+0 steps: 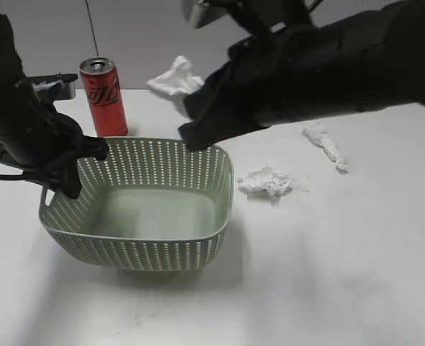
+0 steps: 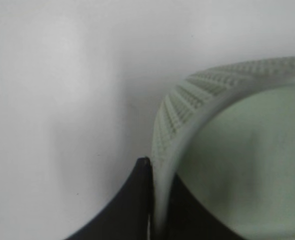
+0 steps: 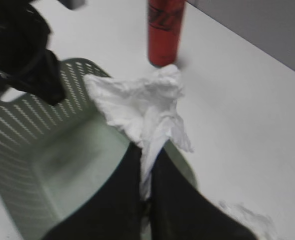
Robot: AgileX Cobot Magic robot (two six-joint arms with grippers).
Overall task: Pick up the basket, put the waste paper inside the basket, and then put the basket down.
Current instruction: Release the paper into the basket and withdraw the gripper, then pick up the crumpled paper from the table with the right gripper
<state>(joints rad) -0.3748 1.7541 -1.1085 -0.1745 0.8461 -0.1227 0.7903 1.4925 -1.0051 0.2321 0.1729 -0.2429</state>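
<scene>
The pale green slotted basket [image 1: 155, 254] is at the left middle of the white table. My left gripper [image 1: 70, 184] is shut on its left rim; the left wrist view shows the rim [image 2: 187, 100] pinched between the jaws [image 2: 157, 175]. My right gripper [image 1: 192, 99] is shut on a crumpled white waste paper [image 1: 173, 81] and holds it over the basket's far right rim. In the right wrist view the paper [image 3: 142, 105] hangs from the jaws [image 3: 146, 155] above the basket [image 3: 27, 130]. A small wad [image 1: 264, 180] and a twisted strip [image 1: 325, 144] lie on the table to the right.
A red soda can [image 1: 103, 86] stands just behind the basket's far left corner and also shows in the right wrist view [image 3: 165, 27]. The left arm [image 3: 22, 50] leans over the basket's left side. A grey wall closes the back.
</scene>
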